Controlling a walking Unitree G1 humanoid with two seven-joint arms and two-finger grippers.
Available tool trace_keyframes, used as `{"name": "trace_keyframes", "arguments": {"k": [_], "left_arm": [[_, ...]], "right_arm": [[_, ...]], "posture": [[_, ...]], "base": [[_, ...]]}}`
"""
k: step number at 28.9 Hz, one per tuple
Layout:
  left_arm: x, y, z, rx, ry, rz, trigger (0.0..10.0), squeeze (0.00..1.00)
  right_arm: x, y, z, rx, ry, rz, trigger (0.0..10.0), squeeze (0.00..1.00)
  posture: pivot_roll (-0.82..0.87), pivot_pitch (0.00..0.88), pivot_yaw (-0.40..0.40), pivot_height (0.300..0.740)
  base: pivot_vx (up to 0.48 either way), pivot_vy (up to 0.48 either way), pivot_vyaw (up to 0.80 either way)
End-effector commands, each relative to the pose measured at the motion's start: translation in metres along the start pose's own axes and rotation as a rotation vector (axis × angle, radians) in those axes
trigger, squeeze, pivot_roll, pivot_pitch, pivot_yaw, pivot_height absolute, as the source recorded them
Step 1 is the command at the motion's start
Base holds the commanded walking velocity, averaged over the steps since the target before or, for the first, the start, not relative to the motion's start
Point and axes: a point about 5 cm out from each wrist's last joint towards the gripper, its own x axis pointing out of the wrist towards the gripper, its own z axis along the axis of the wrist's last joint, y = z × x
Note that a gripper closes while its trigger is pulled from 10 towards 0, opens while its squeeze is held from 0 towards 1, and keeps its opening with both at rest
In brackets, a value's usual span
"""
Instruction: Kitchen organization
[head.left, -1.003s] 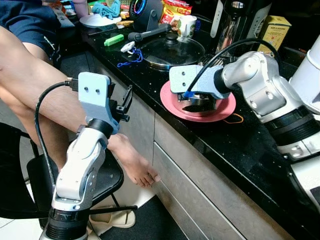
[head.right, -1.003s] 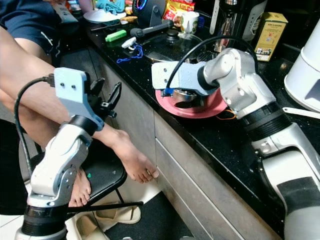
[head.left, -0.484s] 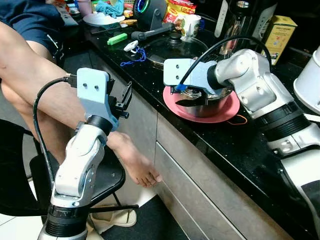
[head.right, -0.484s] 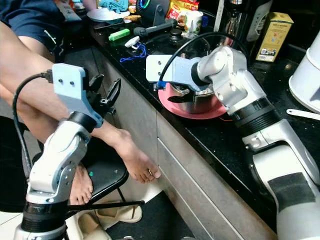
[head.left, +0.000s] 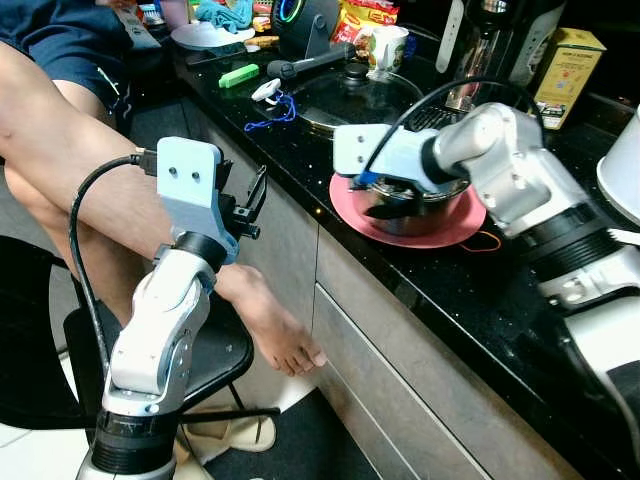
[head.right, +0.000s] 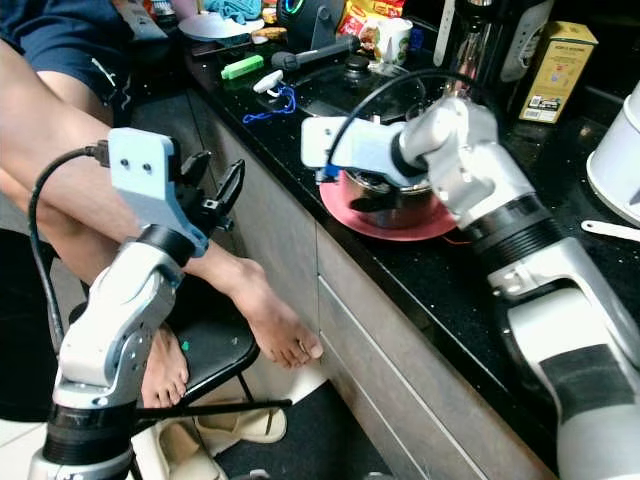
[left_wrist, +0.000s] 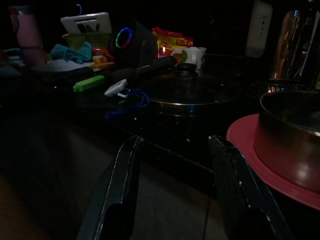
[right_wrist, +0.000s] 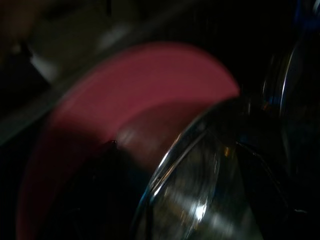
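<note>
A steel bowl (head.left: 412, 203) stands on a pink plate (head.left: 450, 226) near the front edge of the black counter (head.left: 470, 290). My right gripper (head.left: 388, 195) is at the bowl's near-left side. In the right wrist view, the right gripper (right_wrist: 175, 170) is open, with the bowl's rim (right_wrist: 170, 155) running between its two fingers, over the pink plate (right_wrist: 100, 105). My left gripper (head.left: 248, 205) is open and holds nothing, raised in front of the cabinet face below the counter edge. The left wrist view looks along the open left gripper (left_wrist: 175, 145) towards the bowl (left_wrist: 290, 130).
A glass pan (head.left: 355, 95) lid, a mug (head.left: 388, 47), a yellow box (head.left: 558, 62), a green bar (head.left: 233, 76) and a blue cord (head.left: 268, 108) crowd the counter's back. A person's leg (head.left: 60, 150) and foot (head.left: 275, 335) rest on a black chair (head.left: 215, 355) beside my left arm.
The whole view has shifted slightly. My right gripper has moved a little at the bowl's rim, and more of the bowl shows than one second ago. The left arm has stayed put.
</note>
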Motion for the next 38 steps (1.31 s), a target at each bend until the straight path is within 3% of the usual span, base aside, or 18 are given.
{"name": "trace_keyframes", "arguments": {"k": [1,9,10,11,23,30,32,33,38], "left_arm": [[-0.001,-0.004,-0.001,-0.007,0.01,-0.014,10.0,0.0],[0.0,-0.007,-0.003,-0.019,0.015,-0.029,10.0,0.0],[-0.001,-0.007,-0.003,-0.021,0.016,-0.029,10.0,0.0],[-0.001,-0.008,-0.004,-0.024,0.016,-0.027,10.0,0.0],[-0.002,-0.008,-0.003,-0.031,0.011,-0.018,10.0,0.0],[0.0,-0.008,-0.001,-0.033,0.003,-0.018,10.0,0.0],[0.001,-0.007,-0.001,-0.033,0.002,-0.016,10.0,0.0],[0.001,-0.006,0.0,-0.034,-0.001,-0.014,10.0,0.0],[0.002,-0.007,0.0,-0.039,-0.003,-0.013,10.0,0.0]], "right_arm": [[-0.008,-0.005,-0.003,-0.035,0.051,0.009,10.0,0.0],[-0.023,-0.006,-0.014,-0.092,0.144,0.063,10.0,0.0],[-0.024,-0.006,-0.014,-0.1,0.148,0.071,2.9,0.0],[-0.025,-0.005,-0.015,-0.116,0.154,0.084,0.0,0.0],[-0.03,-0.007,-0.01,-0.169,0.155,0.093,0.0,0.0],[-0.029,-0.01,-0.006,-0.143,0.103,0.075,0.0,0.0],[-0.031,-0.011,-0.004,-0.133,0.078,0.068,0.0,0.0],[-0.037,-0.017,0.004,-0.11,-0.002,0.037,0.0,0.0],[-0.043,-0.029,0.017,-0.072,-0.134,-0.048,0.0,0.0]], "posture": [[-0.1,0.061,-0.022,0.732],[-0.12,0.051,-0.024,0.732],[-0.12,0.052,-0.024,0.732],[-0.12,0.051,-0.026,0.732],[-0.12,0.048,-0.037,0.732],[-0.12,0.049,-0.035,0.732],[-0.12,0.049,-0.035,0.732],[-0.12,0.046,-0.034,0.732],[-0.13,0.047,-0.03,0.732]], "base": [[0.0,0.0,0.0],[0.0,0.0,0.0],[0.0,0.0,0.0],[0.0,0.0,0.0],[0.0,0.0,0.0],[0.0,0.0,0.0],[0.0,0.0,0.0],[0.0,0.0,0.0],[0.0,0.0,0.0]]}}
